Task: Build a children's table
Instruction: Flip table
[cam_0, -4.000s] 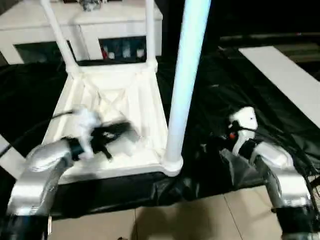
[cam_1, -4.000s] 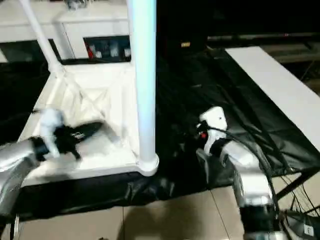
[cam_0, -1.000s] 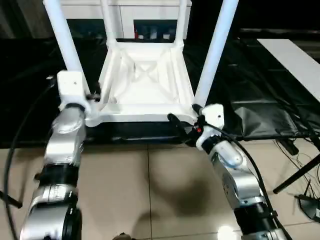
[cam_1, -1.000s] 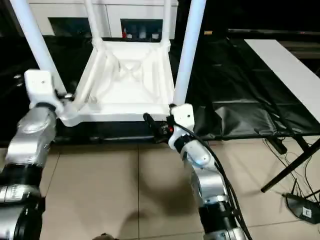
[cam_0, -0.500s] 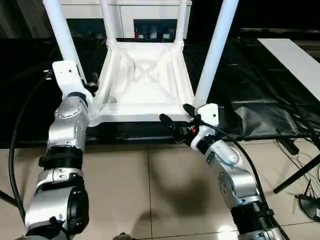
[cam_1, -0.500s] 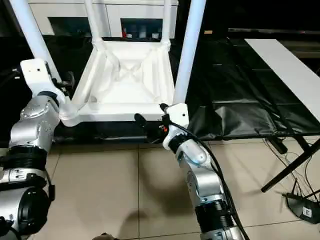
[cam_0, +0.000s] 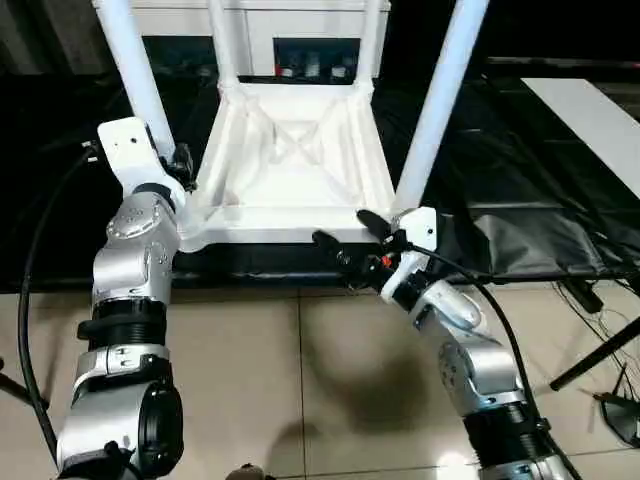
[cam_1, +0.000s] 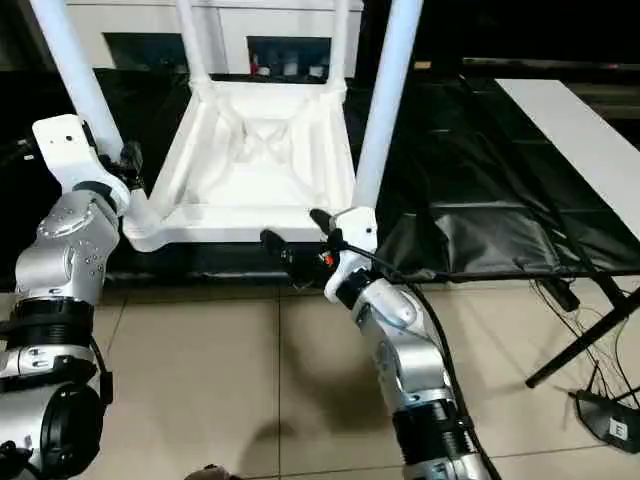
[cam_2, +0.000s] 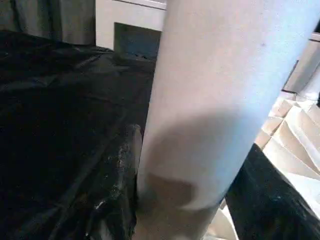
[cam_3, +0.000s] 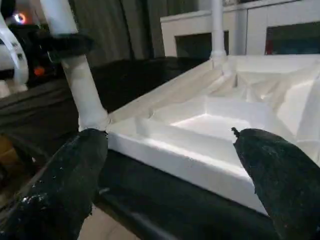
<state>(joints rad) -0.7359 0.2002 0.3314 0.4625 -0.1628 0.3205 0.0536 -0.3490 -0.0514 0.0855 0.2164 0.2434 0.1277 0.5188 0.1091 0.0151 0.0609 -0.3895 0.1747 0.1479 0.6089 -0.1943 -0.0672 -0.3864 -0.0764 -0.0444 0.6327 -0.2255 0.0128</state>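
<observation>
The children's table (cam_0: 290, 170) lies upside down on a black cloth, ribbed X-braced underside up, with its tapered white legs standing in the corner sockets. My left gripper (cam_0: 172, 165) is at the base of the near-left leg (cam_0: 135, 80). In the left wrist view that leg (cam_2: 215, 100) sits between the fingers (cam_2: 125, 170), gripped. My right gripper (cam_0: 350, 235) hovers open at the table's front rim, beside the near-right leg (cam_0: 440, 110). In the right wrist view its fingers (cam_3: 65, 185) stand wide apart with the rim (cam_3: 180, 160) ahead of them.
A white cabinet (cam_0: 260, 20) with glass doors stands behind the table. The black cloth (cam_0: 500, 180) spreads to the right, where a flat white panel (cam_0: 590, 120) lies. Tiled floor (cam_0: 300, 380) is below, with black stand legs and cables (cam_0: 600, 350) at the right.
Four seconds ago my left gripper was over the table's underside; now it is at the near-left leg. My right gripper has come to the front rim and spread its fingers. The camera has pulled back.
</observation>
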